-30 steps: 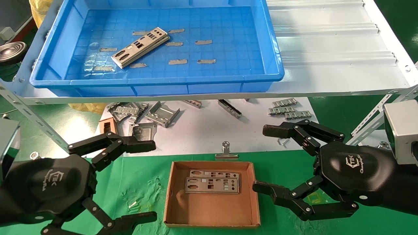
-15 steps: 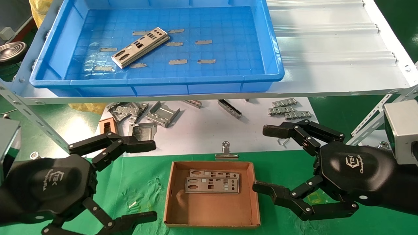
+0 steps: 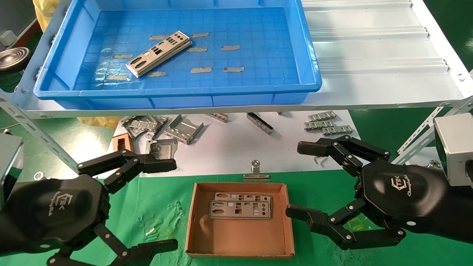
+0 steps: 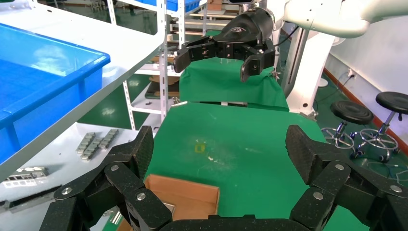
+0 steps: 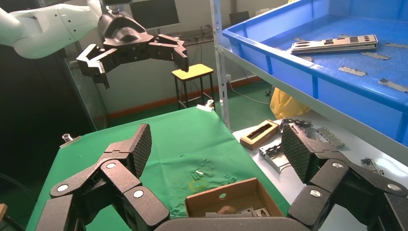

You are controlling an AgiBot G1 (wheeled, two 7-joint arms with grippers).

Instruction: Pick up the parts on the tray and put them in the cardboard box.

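The blue tray [image 3: 55, 62] sits on the white shelf [image 3: 369, 74], holding stacked parts [image 3: 159, 53] near its left middle among nine tape scraps [image 3: 201, 70]. Below, the cardboard box [image 3: 240, 251] holds two plates [image 3: 240, 209] at its far edge. Left gripper [image 3: 162, 205] and right gripper [image 3: 301, 181] flank the box, both spread wide, empty. Only the right wrist view shows the tray stack edge-on.

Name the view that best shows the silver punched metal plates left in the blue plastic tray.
Head view: the silver punched metal plates lie fully visible from above on the blue plastic tray floor. Right wrist view shows them edge-on, farther off. Left wrist view shows only the tray's corner.
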